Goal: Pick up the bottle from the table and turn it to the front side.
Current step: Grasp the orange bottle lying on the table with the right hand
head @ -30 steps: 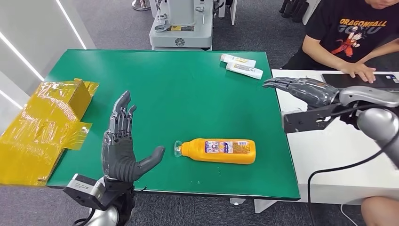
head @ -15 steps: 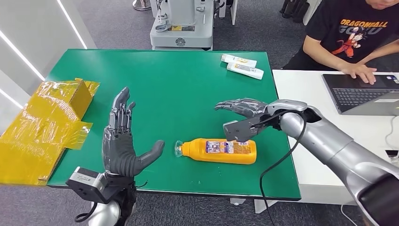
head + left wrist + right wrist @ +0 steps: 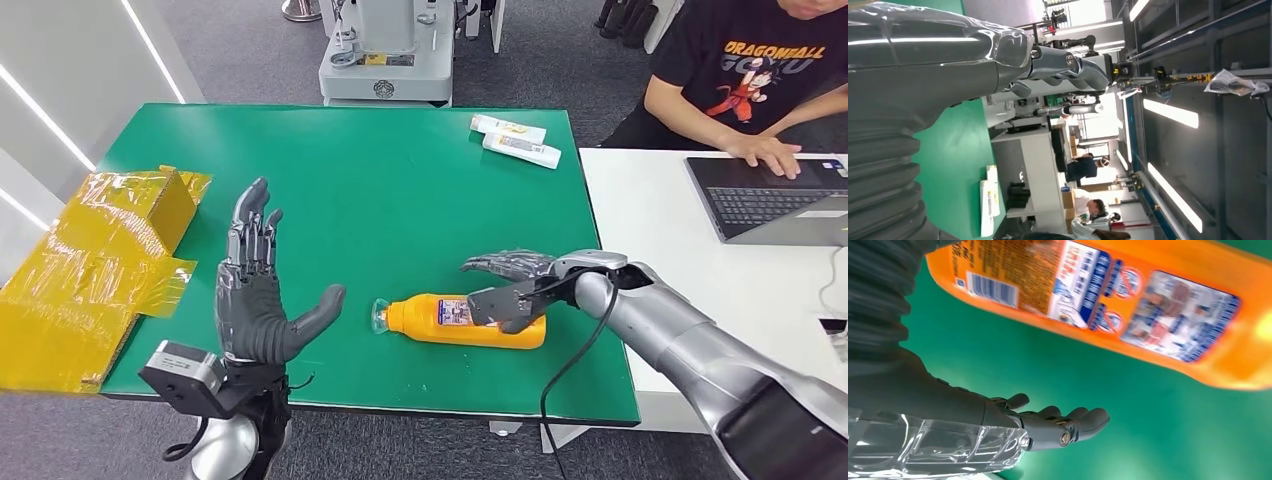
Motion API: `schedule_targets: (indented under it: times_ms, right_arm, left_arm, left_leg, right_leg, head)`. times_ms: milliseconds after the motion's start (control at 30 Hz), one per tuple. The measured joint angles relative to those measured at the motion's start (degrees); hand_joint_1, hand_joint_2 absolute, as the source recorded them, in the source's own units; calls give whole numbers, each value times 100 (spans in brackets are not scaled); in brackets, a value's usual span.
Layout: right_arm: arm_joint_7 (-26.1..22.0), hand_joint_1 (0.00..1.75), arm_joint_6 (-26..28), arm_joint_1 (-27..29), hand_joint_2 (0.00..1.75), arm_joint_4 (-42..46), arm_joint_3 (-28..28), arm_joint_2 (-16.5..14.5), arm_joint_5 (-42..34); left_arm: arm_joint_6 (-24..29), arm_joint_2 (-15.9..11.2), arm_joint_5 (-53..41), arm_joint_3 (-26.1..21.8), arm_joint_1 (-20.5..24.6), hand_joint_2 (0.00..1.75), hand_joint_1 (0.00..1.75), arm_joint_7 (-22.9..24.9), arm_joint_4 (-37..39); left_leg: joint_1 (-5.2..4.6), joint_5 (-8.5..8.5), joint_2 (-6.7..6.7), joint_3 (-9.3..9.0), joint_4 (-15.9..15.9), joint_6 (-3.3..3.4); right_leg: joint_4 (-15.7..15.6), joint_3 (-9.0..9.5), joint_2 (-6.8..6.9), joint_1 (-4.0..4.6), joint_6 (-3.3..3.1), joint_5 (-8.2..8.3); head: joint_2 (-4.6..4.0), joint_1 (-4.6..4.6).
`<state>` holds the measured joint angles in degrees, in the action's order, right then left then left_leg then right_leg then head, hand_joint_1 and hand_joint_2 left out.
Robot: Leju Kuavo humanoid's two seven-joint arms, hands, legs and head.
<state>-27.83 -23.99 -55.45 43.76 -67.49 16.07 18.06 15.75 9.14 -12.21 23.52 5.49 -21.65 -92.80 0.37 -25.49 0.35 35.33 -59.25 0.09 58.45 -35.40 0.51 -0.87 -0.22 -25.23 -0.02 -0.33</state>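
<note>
An orange bottle (image 3: 440, 320) lies on its side on the green table (image 3: 400, 200), clear cap toward my left hand and its printed label facing up. Close up in the right wrist view, the bottle (image 3: 1128, 310) shows a barcode and small print. My right hand (image 3: 512, 275) hovers over the bottle's base end, fingers spread and empty; the right wrist view has the hand (image 3: 1013, 425) just beside the bottle without touching it. My left hand (image 3: 262, 300) stands upright near the front edge, palm toward the bottle, fingers apart, holding nothing. In the left wrist view, my left hand (image 3: 998, 60) looms large.
A cardboard box covered in yellow tape (image 3: 90, 260) lies on the table's left edge. Two white tubes (image 3: 515, 140) rest at the far right corner. A person sits at a white desk (image 3: 680, 260) to the right, hands on a laptop (image 3: 770, 200). A grey machine base (image 3: 385, 60) stands behind the table.
My right arm has swung in from over the white desk and come down over the bottle's base end. The left hand has barely moved. The bottle lies where it was.
</note>
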Motion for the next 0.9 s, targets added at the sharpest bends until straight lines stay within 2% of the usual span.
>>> schedule_targets:
  times_ms: [800, 867, 900]
  right_arm:
    - [-115, 0, 239, 345, 175, -464, 3, -46, 98]
    - [-119, 5, 275, 382, 175, -491, 10, -46, 105]
    - [-123, 14, 295, 409, 175, -502, 17, -46, 109]
  left_arm:
    - [190, -4, 98, 0, -44, 175, 0, -68, 3]
    - [191, -3, 99, 0, -44, 175, 0, -68, 11]
    - [191, -2, 99, 0, -43, 175, 0, -68, 16]
  left_leg:
    - [0, -1, 1, 0, 0, 1]
    - [0, 0, 1, 0, 0, 1]
    - [0, 0, 1, 0, 0, 1]
  right_leg:
    - [-1, 1, -1, 0, 2, 2]
    - [-1, 1, 0, 0, 2, 2]
    - [-1, 1, 0, 0, 3, 2]
  head:
    - [0, 0]
    - [0, 0]
    - [0, 0]
